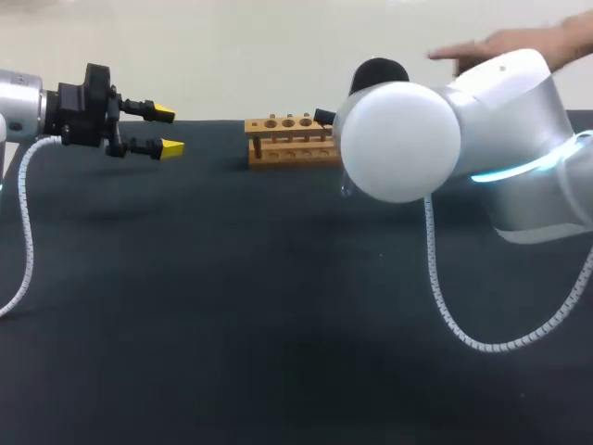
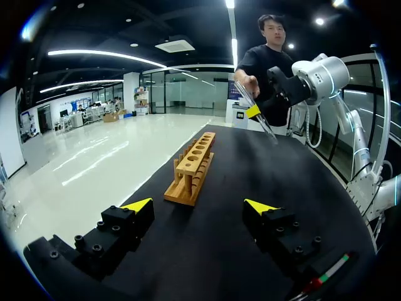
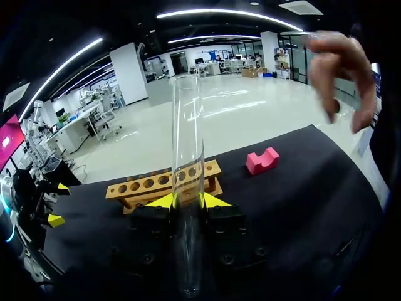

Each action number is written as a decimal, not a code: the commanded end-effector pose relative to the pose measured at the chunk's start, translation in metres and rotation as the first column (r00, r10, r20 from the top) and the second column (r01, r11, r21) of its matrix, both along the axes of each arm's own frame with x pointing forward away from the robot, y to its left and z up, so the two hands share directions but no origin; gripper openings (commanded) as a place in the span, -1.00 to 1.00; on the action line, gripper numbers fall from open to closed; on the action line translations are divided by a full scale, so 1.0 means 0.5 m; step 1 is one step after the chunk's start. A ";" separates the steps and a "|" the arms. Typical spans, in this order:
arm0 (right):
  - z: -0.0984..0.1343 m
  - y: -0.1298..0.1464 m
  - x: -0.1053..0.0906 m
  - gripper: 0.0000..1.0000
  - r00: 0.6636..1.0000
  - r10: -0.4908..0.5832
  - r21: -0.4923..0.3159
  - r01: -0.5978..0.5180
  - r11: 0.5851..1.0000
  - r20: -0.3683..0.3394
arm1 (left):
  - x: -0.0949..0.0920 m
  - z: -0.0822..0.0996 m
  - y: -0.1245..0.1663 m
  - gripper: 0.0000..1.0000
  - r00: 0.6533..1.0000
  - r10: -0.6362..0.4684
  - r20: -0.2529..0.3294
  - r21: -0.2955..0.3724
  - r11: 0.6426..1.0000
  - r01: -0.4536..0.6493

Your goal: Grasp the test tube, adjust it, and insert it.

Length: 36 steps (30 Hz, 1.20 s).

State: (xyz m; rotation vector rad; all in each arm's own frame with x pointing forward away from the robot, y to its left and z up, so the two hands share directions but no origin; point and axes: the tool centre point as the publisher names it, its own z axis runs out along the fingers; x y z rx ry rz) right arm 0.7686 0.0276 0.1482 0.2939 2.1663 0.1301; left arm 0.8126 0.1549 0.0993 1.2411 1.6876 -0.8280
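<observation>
Glass test tube [image 3: 188, 125] is clamped in my right gripper [image 3: 188, 200], long axis tilted, near one end of the wooden rack [image 3: 160, 182], while my left gripper [image 2: 198, 205] hangs open, farther off.

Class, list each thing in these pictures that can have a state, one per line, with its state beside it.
test tube: clamped in the right claw, held off the table, not inserted
right claw: shut on the test tube
left claw: open, empty
wooden rack: standing on the table, no tube in it
pink block: lying on the table, untouched
hand: raised, apart from the test tube
</observation>
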 end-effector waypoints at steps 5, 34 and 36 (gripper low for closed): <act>-0.002 -0.001 -0.001 -1.00 1.000 0.000 0.002 0.000 1.000 0.006 | -0.005 -0.002 0.001 1.00 1.000 0.003 0.006 -0.002 1.000 -0.003; -0.015 0.005 0.019 -1.00 0.999 0.044 -0.027 -0.044 0.999 0.003 | -0.005 -0.002 0.001 1.00 1.000 0.003 0.006 -0.002 1.000 -0.003; -0.021 0.008 0.027 -1.00 0.998 0.059 -0.035 -0.059 0.998 -0.002 | -0.005 -0.002 0.001 1.00 1.000 0.003 0.006 -0.002 1.000 -0.003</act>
